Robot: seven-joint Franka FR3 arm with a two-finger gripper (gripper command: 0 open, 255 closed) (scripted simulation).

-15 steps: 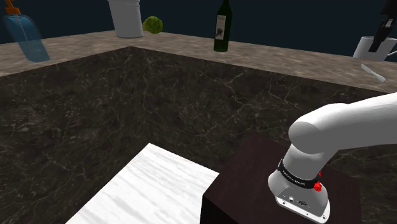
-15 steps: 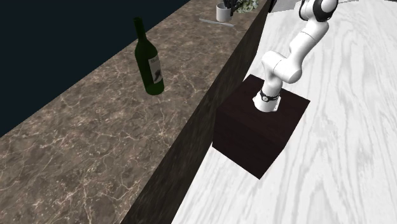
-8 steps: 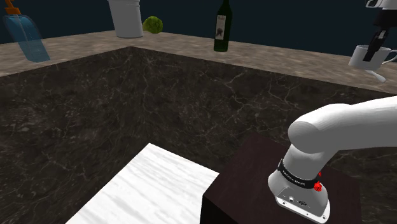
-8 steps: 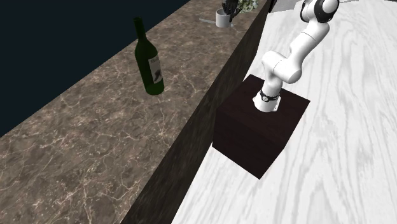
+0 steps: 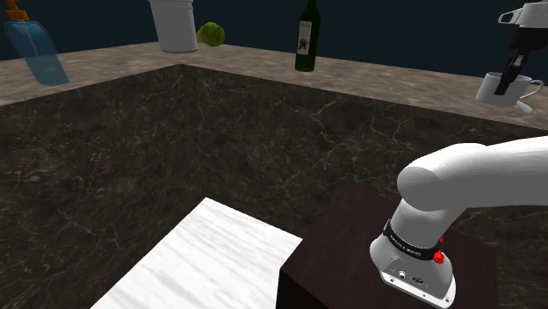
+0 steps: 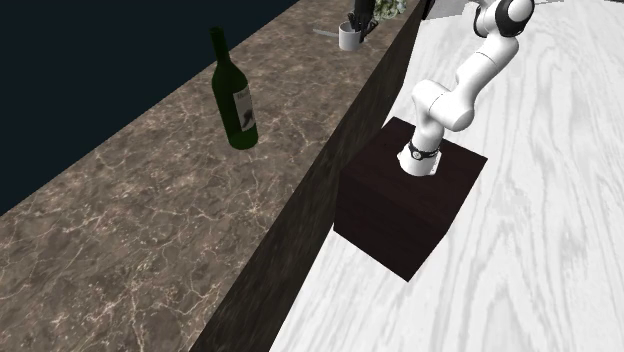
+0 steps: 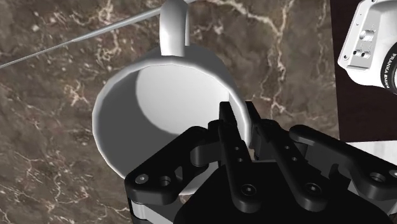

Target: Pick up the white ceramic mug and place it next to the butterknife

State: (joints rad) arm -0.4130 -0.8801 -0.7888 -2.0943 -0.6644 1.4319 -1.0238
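White and glossy, the ceramic mug [image 7: 146, 121] with a loop handle is clamped by its wall in the all-black two-finger gripper [image 7: 240, 118], one finger inside and one outside. It sits over the brown veined marble countertop [image 5: 219, 66], its handle crossing the thin silver butterknife [image 7: 76, 41]. Well apart along the counter stands a dark green wine bottle [image 5: 306, 35]. Farther off are a green leafy ball [image 5: 210, 34], a white bucket [image 5: 174, 25] and a blue spray bottle [image 5: 35, 48]. Below the counter's dark stone front, the dark box stand [image 5: 351, 255] rests on a pale grained floor [image 5: 202, 263].
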